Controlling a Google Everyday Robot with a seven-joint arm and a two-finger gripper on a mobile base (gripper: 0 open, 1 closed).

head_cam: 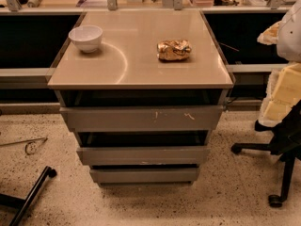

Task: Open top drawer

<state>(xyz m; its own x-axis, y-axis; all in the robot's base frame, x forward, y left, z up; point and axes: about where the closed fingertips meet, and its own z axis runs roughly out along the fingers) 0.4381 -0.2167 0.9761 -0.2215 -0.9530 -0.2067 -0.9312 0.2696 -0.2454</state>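
In the camera view, we see the top drawer (141, 118), the widest and tallest of three flat grey handle-less fronts. It sits directly under the glossy beige table (141, 76), and small white scratch marks lie right of its centre. A dark gap runs along its upper edge. Below it are the two narrower grey drawer fronts (143, 155), which we should leave alone. We judge the top drawer to be not yet pulled out.

The pincer appears at the right edge of this view, and it is released.

With no handle to take, we would bring the pincer in low and level to the dark gap. One finger can hook behind the upper lip of the front near its middle, left of the scratches, so the pull does not skew the drawer. The draw should then run straight out toward the camera, slow and even.

A round white ceramic bowl (85, 37) and a crumpled golden foil packet (174, 50) rest on the table, well apart, and a jerk could shift them. A black office chair base (277, 173) stands near the right side, so we would keep the arm clear of it.
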